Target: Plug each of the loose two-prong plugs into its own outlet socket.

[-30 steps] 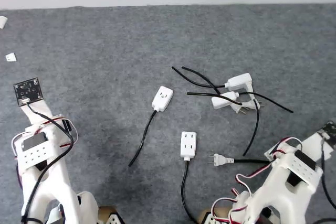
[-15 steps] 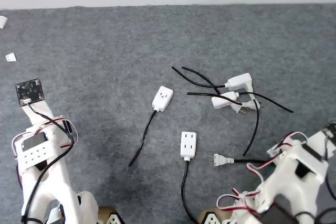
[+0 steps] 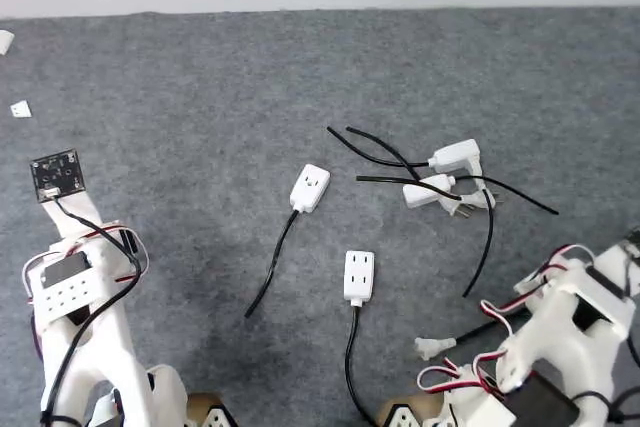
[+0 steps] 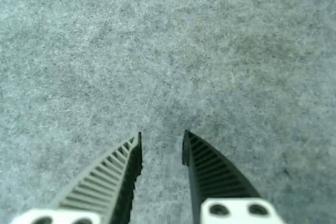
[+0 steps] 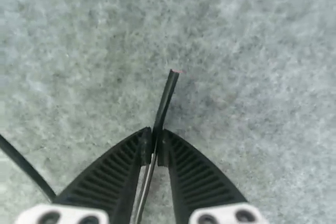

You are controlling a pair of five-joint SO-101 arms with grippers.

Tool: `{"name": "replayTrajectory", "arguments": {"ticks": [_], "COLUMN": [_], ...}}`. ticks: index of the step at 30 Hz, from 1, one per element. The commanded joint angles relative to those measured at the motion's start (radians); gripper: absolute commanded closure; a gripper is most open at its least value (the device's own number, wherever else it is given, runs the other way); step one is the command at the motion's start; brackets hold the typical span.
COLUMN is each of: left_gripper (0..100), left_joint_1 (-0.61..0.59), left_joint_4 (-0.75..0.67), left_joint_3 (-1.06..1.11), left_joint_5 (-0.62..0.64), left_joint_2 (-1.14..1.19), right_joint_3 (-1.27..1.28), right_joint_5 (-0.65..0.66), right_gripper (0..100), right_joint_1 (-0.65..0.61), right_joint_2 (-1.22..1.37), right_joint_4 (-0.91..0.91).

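Observation:
Two white outlet sockets lie mid-mat, one (image 3: 310,188) farther back, one (image 3: 358,276) nearer the front, each with a black cord. Two white two-prong plugs (image 3: 455,157) (image 3: 432,192) lie together at the back right among crossing black cords. A third plug (image 3: 432,348) lies near the front edge beside the right arm (image 3: 565,337). My right gripper (image 5: 155,148) is shut on this plug's black cord (image 5: 167,95), whose cut end sticks out past the fingertips. My left gripper (image 4: 161,142) is open over bare grey carpet, holding nothing.
The grey mat (image 3: 200,97) covers the table. Two small white scraps (image 3: 20,108) (image 3: 4,41) lie at the far left. The left arm (image 3: 75,297) stands at the front left. Another black cord (image 5: 21,166) passes beside the right gripper.
The right arm has moved right and slightly toward the back, swinging the third plug toward the front. The left arm has stayed still.

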Motion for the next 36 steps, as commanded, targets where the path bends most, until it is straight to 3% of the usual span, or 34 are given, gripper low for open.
{"name": "replayTrajectory", "arguments": {"ticks": [1, 7, 14, 21, 27, 32, 36], "left_gripper": [88, 88, 88, 88, 88, 88, 88], "left_joint_1": [0.005, 0.005, 0.005, 0.005, 0.005, 0.005, 0.005], "left_joint_4": [0.003, 0.003, 0.003, 0.003, 0.003, 0.003, 0.002], "left_joint_3": [-0.004, -0.004, -0.004, -0.004, -0.005, -0.005, -0.005], "left_joint_5": [-0.008, -0.008, -0.008, -0.008, -0.008, -0.008, -0.008], "left_joint_2": [-0.014, -0.014, -0.014, -0.014, -0.014, -0.014, -0.014], "right_joint_3": [-0.149, -0.405, -0.54, -0.509, -0.52, -0.586, -0.677], "right_joint_5": [0.008, -0.04, -0.121, -0.046, 0.041, 0.041, 0.041], "right_gripper": [99.1, 99.1, 99.1, 98.6, 87.5, 89.0, 96.6], "right_joint_1": [-0.051, -0.28, -0.438, -0.369, -0.308, -0.306, -0.306], "right_joint_2": [-0.004, 0.004, 0.01, 0.104, 0.269, 0.291, 0.254], "right_joint_4": [0.102, 0.363, 0.372, 0.222, 0.163, 0.262, 0.447]}}
